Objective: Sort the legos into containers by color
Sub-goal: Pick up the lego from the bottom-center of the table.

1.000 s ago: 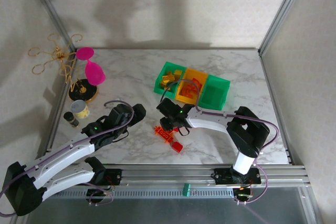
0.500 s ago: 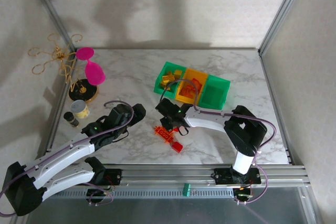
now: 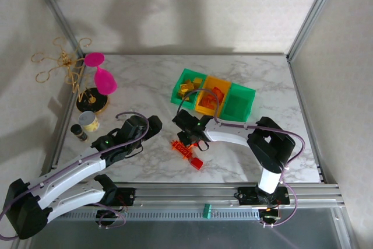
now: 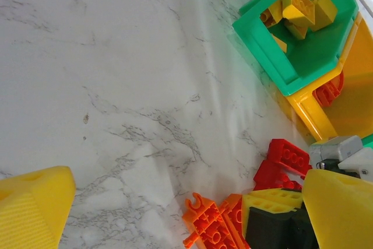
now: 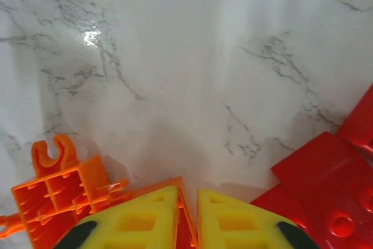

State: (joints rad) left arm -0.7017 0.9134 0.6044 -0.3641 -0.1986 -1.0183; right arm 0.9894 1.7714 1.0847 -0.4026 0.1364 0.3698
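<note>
My right end effector is narrow, pinching the edge of an orange lego on the bench. Red legos sit just right. I should confirm the bite, then lift straight up. The yellow-orange container lies beyond.

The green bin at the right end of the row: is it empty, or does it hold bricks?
Empty: seen from above, the right green bin shows only its bare green inside, with no bricks visible.

White arms carry black joints, purple cables, yellow jaws.
</note>
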